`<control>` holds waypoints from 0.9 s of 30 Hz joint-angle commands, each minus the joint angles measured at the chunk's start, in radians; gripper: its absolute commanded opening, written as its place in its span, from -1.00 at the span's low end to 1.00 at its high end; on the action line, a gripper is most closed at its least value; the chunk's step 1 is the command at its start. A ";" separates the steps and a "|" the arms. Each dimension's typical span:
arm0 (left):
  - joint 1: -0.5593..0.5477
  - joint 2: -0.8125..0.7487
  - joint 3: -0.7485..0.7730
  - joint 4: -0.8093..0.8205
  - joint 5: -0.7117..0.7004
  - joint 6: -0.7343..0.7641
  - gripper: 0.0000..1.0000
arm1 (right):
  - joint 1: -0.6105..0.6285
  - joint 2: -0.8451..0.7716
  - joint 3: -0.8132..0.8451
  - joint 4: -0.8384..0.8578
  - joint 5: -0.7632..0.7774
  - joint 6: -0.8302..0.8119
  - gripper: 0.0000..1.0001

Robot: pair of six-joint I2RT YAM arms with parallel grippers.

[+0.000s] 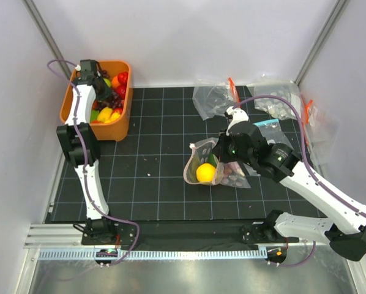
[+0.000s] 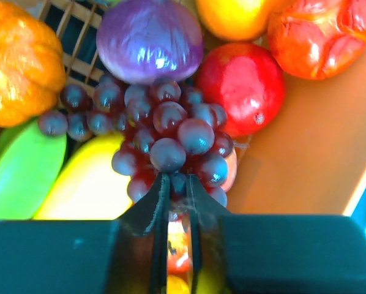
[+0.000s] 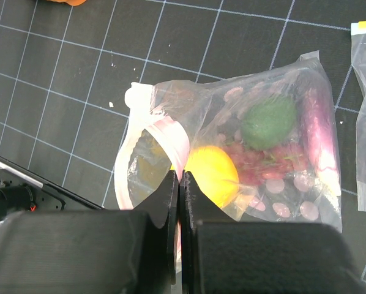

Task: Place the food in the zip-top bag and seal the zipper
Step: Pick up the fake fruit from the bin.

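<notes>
In the orange tub (image 1: 126, 104), the left gripper (image 2: 174, 184) pinches narrow on the purple grapes (image 2: 164, 135). Well right of it, the zip-top bag (image 3: 189, 98) lies with its mouth facing that arm, its zipper (image 3: 171, 138) clamped in the right gripper (image 3: 179, 177).

Left claw (image 2: 174, 184) tips buried in grapes (image 2: 171, 128); grip unclear.

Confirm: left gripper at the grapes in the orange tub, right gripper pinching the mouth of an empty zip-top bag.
One error: the zip-top bag is not empty. The right wrist view shows a yellow lemon and a green piece inside it. The left gripper, grapes, orange tub and right gripper are as stated.
</notes>
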 commanded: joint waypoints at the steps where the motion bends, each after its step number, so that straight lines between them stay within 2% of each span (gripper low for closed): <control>1: -0.003 -0.114 -0.048 0.027 0.057 -0.020 -0.81 | -0.002 -0.012 0.019 0.037 -0.011 0.004 -0.99; 6: -0.003 -0.289 -0.208 0.121 0.083 -0.050 -1.00 | -0.002 -0.008 0.018 0.045 -0.015 0.007 -0.98; 8: -0.003 -0.344 -0.260 0.165 0.094 -0.077 -1.00 | -0.002 -0.005 0.019 0.046 -0.015 0.007 -0.99; 9: -0.003 -0.407 -0.342 0.193 0.106 -0.088 -1.00 | -0.002 -0.005 0.021 0.046 -0.015 0.010 -0.99; 16: -0.003 -0.674 -0.654 0.379 0.150 -0.204 -0.99 | -0.002 -0.003 0.027 0.057 -0.031 0.016 -0.99; 27: -0.017 -1.047 -0.919 0.522 0.230 -0.255 -0.95 | -0.002 0.003 0.036 0.054 -0.046 0.016 -0.98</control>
